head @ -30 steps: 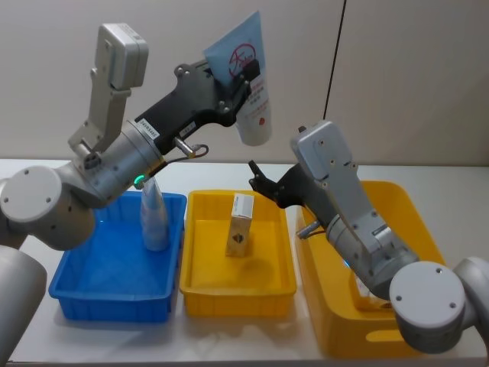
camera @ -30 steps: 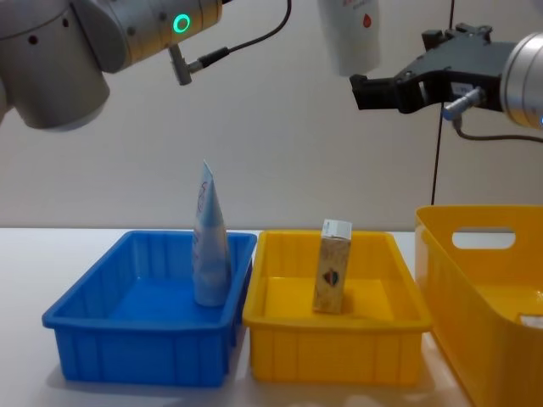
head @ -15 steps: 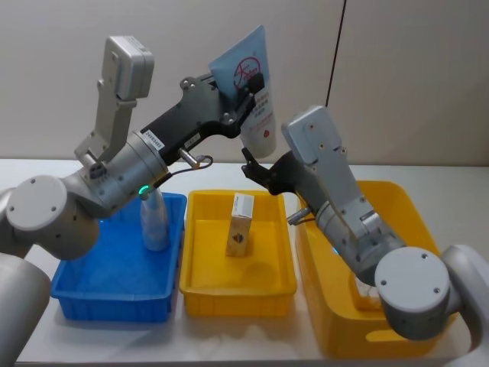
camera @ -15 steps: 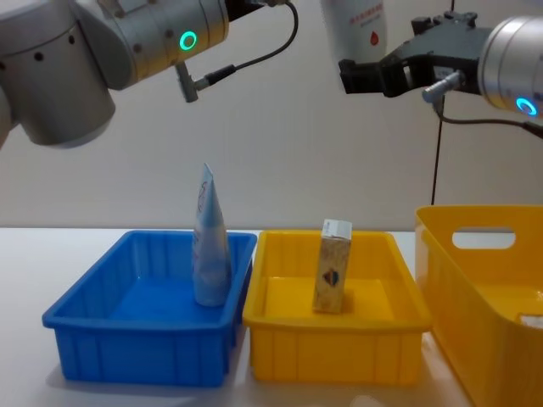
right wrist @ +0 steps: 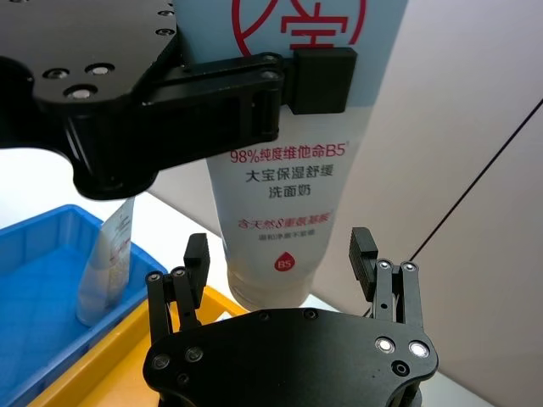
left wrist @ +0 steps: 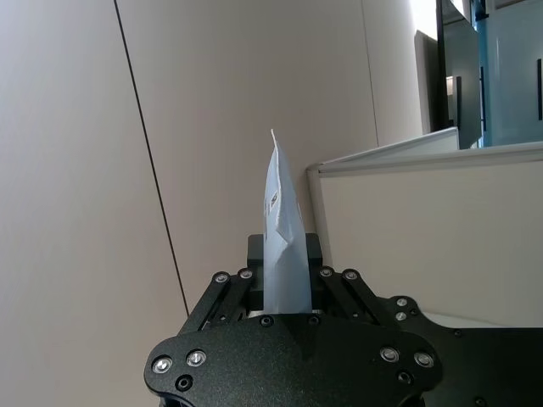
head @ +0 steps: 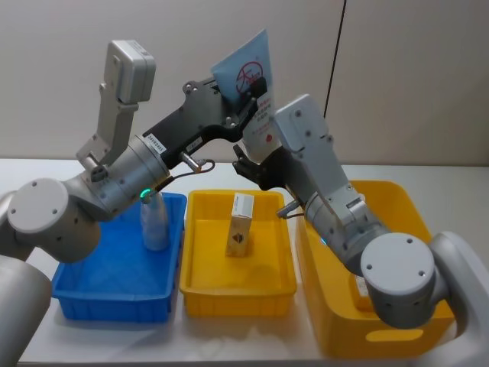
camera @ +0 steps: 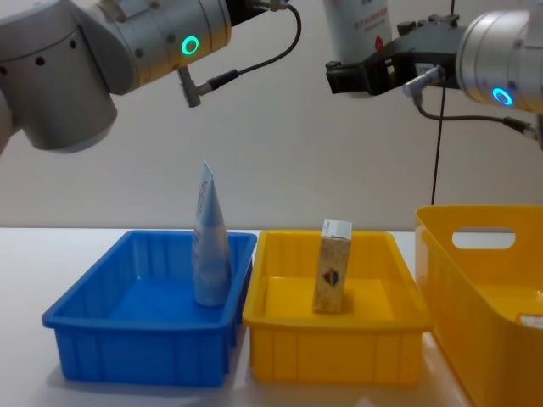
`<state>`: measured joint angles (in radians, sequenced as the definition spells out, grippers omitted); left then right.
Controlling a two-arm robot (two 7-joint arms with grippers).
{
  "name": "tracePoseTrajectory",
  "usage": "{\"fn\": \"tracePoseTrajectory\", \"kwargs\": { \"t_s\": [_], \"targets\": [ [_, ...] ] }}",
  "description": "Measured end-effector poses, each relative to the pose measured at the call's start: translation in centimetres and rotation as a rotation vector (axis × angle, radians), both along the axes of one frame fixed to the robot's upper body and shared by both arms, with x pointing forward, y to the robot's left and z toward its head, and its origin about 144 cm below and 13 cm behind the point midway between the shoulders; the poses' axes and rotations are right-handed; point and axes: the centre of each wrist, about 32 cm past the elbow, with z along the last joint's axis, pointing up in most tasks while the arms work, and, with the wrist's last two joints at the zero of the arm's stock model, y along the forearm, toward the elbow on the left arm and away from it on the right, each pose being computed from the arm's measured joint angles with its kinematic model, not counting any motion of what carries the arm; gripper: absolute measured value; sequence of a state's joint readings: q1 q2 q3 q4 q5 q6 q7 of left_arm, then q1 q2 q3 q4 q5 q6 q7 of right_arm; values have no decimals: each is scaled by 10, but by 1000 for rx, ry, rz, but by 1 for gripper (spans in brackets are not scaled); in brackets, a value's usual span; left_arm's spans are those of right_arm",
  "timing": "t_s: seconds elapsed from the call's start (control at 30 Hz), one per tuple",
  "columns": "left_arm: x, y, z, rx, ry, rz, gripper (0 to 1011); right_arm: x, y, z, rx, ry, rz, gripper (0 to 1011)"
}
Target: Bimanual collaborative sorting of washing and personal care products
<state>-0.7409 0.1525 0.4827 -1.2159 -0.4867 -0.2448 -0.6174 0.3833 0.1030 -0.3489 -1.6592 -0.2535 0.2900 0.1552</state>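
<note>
High above the trays hangs a pale blue-white tube with red print (head: 248, 73), cap end down, with my left gripper (head: 248, 92) shut on its flat upper part. The left wrist view shows that tube (left wrist: 284, 246) edge-on between the shut jaws (left wrist: 284, 292). My right gripper (right wrist: 280, 254) is open around the cap end of the tube (right wrist: 284, 170), one finger on each side, with small gaps showing. A second tube (head: 154, 222) stands upright in the blue tray (head: 76, 294). A small beige carton (head: 241, 225) stands in the yellow tray (head: 237, 302).
A large yellow bin (head: 397, 206) with a handle cut-out stands at the right of the yellow tray. The three containers sit side by side on a white table (head: 30, 172). A plain wall is behind.
My right gripper has moved left and up from beside the held tube until its fingers straddle the cap end. The left arm shifted the tube slightly right. The trays' contents have not moved.
</note>
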Motion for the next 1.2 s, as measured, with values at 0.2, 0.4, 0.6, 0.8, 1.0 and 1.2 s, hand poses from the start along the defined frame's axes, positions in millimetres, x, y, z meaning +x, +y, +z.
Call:
{"fn": "tracePoseTrajectory", "kwargs": {
  "t_s": [0.2,0.4,0.6,0.8,1.0,1.2],
  "targets": [
    [0,-1,-1,2,-1,-8,224,3,5,3,11,25,-4,1003],
    [-1,-1,-1,4,-3,-15,224,7,10,6,22,38,-8,1003],
    [-1,-2,-1,6,-5,-19,224,9,14,8,30,44,-11,1003],
    [-1,-2,-1,7,-7,-22,224,11,16,10,35,48,-13,906],
    [-1,-2,-1,7,-8,-22,224,12,17,11,38,50,-14,725],
    [-1,-2,-1,8,-8,-23,224,12,18,11,40,51,-15,572]
  ]
}}
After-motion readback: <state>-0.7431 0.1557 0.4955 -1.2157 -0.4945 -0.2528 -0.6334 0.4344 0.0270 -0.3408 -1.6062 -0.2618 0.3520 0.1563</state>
